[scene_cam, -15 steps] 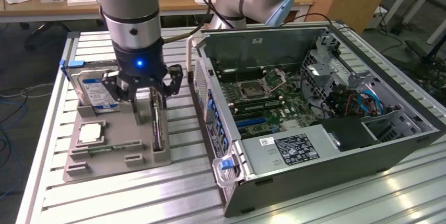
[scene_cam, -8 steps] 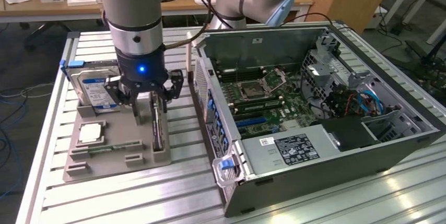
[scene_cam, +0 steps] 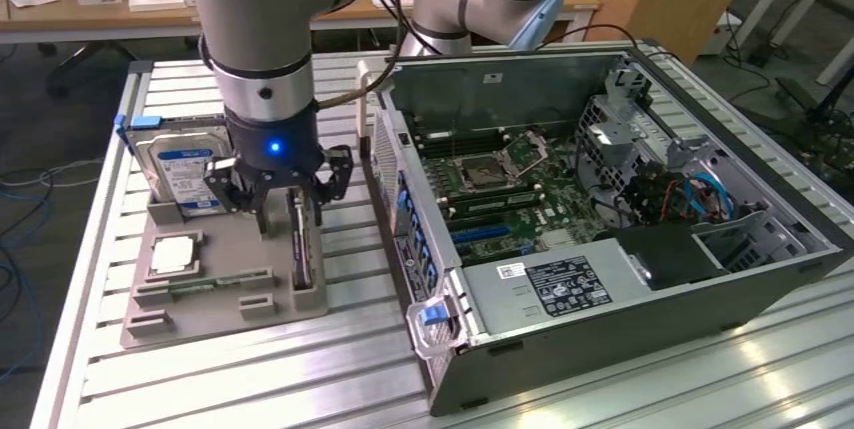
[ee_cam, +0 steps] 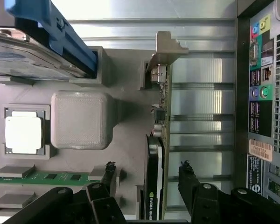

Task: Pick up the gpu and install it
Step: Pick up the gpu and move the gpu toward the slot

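Observation:
The gpu [scene_cam: 302,245] stands on its long edge in a slot of the grey holder tray [scene_cam: 234,239], a thin dark card with a silvery bracket at one end. My gripper [scene_cam: 288,201] hangs just above it, open, with one black finger on each side of the card. In the wrist view the gpu [ee_cam: 153,186] runs between the two fingers [ee_cam: 186,173] of my gripper [ee_cam: 148,171], with a gap on both sides and no contact. The open computer case [scene_cam: 601,199] lies at the exterior view's right, its motherboard [scene_cam: 494,179] exposed.
On the same tray a silver hard drive [scene_cam: 187,164] with a blue-white label stands upright, beside a square silver chip [scene_cam: 176,254] and a green memory stick [scene_cam: 200,284]. The case's rear panel [ee_cam: 261,93] sits close beside the tray. A slatted metal table [scene_cam: 267,369] carries everything.

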